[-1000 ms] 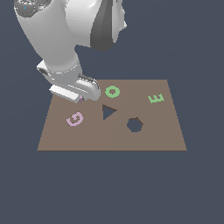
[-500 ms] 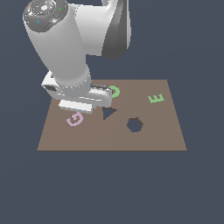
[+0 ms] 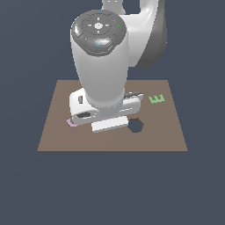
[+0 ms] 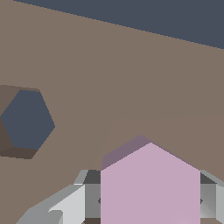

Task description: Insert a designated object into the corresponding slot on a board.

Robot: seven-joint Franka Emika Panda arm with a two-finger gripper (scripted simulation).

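Pink letter G (image 3: 70,123): only a sliver shows at the exterior view's left edge of the wrist housing; leave it untouched
Board (image 3: 52,132): flat brown rectangle, lying level; the arm stands over its middle
Gripper (image 4: 150,205): clenched on the hexagonal block, one grey finger (image 4: 70,205) pressed to each flat side; in the exterior view the fingertips are hidden under the wrist housing
Hexagonal block (image 4: 150,188): light pink-lilac, held between the jaws above the board, one corner pointing forward, clear of the slot and not yet over it
Hexagonal slot (image 3: 136,125): dark cut-out just beside the wrist housing on the exterior view's right; in the wrist view (image 4: 27,119) it sits off to one side of the block
Green letter E (image 3: 157,99): beyond the slot, well clear of the path
Step in hand: carrying the block across to the slot
Doing it well: I judge it needs a sideways shift until the block centres over the cut-out, then a twist so corners meet corners, and only then a straight descent
Risk: lowering while offset would likely catch an edge on the rim
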